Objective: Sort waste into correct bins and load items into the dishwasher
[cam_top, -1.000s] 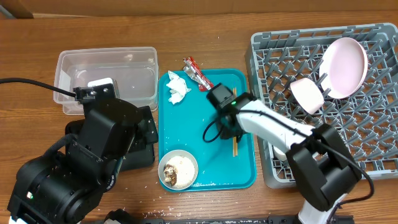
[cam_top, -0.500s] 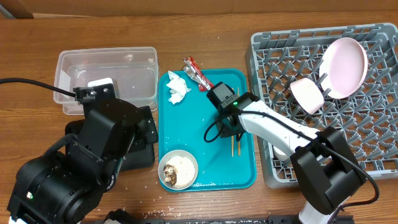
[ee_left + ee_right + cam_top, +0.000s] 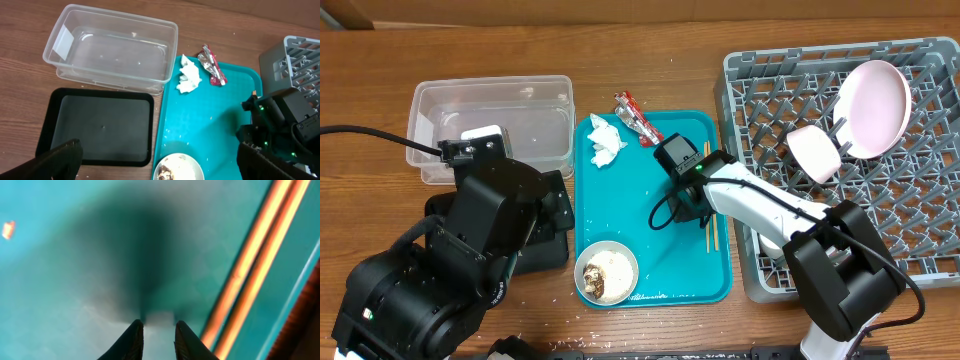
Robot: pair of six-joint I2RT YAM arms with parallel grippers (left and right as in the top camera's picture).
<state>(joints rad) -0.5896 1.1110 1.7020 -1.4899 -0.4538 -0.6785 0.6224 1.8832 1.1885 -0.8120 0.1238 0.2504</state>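
So the right gripper (image 3: 155, 332) sits low on the big teal plastic serving tray (image 3: 620, 200), fingers nearly together with nothing between them. It's just left of the thin wooden chopsticks (image 3: 710, 232), which lie side by side along the tray's right edge, next to the square grey lattice dish rack (image 3: 920, 240). My guess is it's lining up a pinch, since flat sticks need a low approach. The left gripper (image 3: 160, 150) hangs empty, fingers wide apart, above the shallow black rectangular tray (image 3: 100, 125), probably just parked. Overhead, that arm covers most of the black tray, the right wrist hides its own fingertips, and the right wrist view is mostly blur.
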